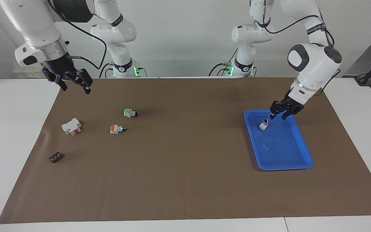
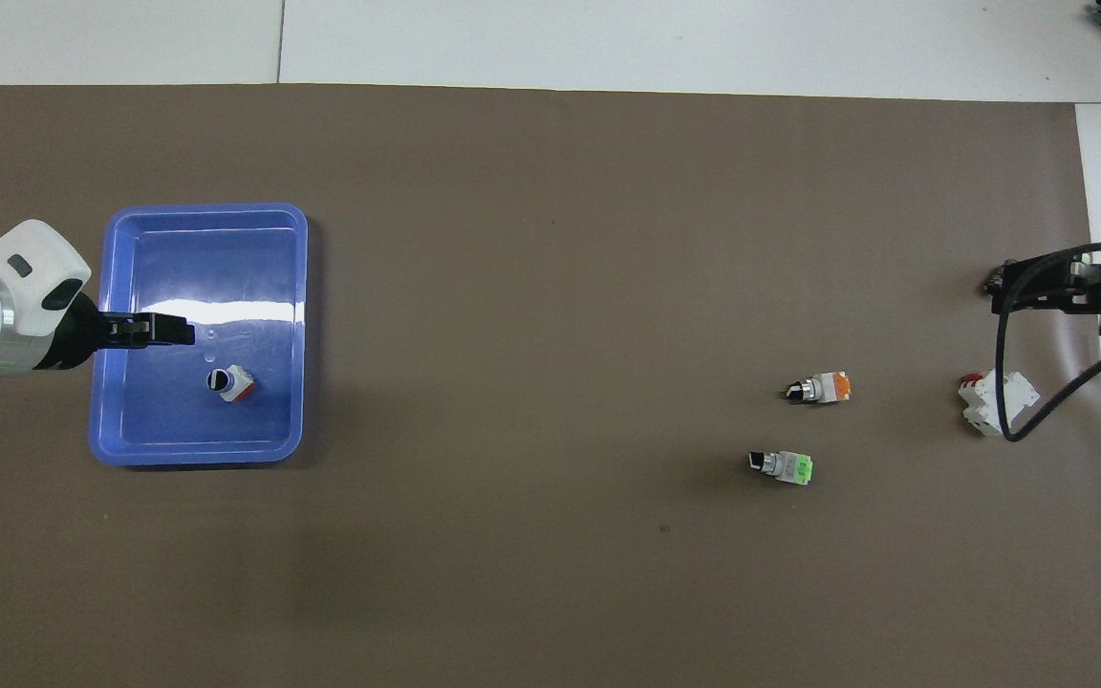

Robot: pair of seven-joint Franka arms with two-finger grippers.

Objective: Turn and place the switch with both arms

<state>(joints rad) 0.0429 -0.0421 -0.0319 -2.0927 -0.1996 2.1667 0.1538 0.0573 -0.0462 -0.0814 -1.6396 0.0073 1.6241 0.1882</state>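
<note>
One orange-ended switch [image 1: 264, 124] stands in the blue tray [image 1: 301, 151], black knob up and orange end down; it also shows in the overhead view [image 2: 228, 383]. My left gripper [image 1: 279, 116] is open just above it, over the tray, and does not touch it. In the overhead view the left gripper [image 2: 180, 331] is beside the switch. A second orange-ended switch [image 1: 117, 129] lies on its side on the brown mat [image 2: 823, 388]. My right gripper [image 1: 76, 87] is open and empty, raised over the mat toward the right arm's end [image 2: 1038, 287].
A green-ended switch [image 1: 130, 113] lies a little nearer to the robots than the second orange one. A white block with a red part [image 1: 71, 126] and a small dark piece [image 1: 55, 157] lie toward the right arm's end. The blue tray [image 2: 292, 287] sits toward the left arm's end.
</note>
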